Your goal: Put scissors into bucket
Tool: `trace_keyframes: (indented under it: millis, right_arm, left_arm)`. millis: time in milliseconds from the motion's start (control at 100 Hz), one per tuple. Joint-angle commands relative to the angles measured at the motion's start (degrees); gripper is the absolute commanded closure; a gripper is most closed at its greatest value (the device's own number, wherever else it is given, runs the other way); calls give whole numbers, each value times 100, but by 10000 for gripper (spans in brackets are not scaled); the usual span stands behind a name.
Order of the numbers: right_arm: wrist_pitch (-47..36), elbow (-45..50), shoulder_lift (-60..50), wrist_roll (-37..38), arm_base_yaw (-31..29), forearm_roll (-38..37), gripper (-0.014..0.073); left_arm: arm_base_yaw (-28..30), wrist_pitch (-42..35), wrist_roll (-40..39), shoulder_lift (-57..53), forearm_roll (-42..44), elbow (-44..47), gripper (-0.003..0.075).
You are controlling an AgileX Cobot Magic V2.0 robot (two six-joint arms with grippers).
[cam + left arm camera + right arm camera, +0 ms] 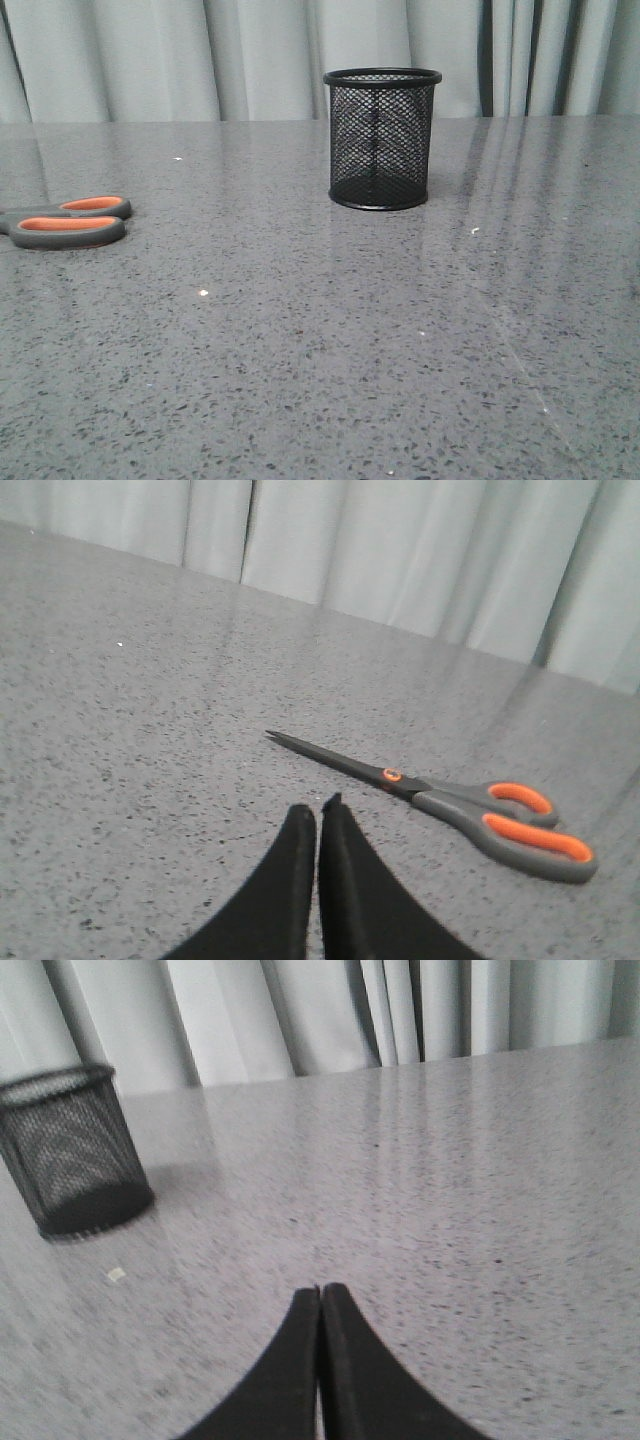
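The scissors (pixel 68 222) lie flat and closed at the table's left edge in the front view, only the grey, orange-lined handles showing. The left wrist view shows the whole scissors (pixel 450 802), blades dark. My left gripper (pixel 318 812) is shut and empty, hanging over bare table a short way from the blades. The bucket (pixel 382 138), a black wire-mesh cup, stands upright and empty at the back middle; it also shows in the right wrist view (pixel 72 1150). My right gripper (pixel 320 1292) is shut and empty, well away from the bucket. Neither gripper shows in the front view.
The grey speckled table (pixel 320 350) stretches wide, with pale curtains (pixel 250 50) behind its far edge. A small white scrap (pixel 116 1274) lies on the table near the bucket.
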Motion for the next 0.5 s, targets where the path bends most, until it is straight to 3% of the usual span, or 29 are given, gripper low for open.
trace_keyframes:
  millis: [0,220,370,490]
  right_arm:
    - [-689,28,-122,-37,-35,634,667]
    - [-1190,18,-122,-37,-35,2408,666]
    - [-1000,-318,-108,-37,-35,2380,651]
    - [-283,-966,156,-37,-35,1783,647]
  left_arm:
    - [10,-550,-66,-151,-897,228,740]
    - [10,-654,-66,-151,-2621,214,740]
    - [10,-753,-55,-151,-2702,-120,740]
    - [10,-382,116,13,-2153,-765,740]
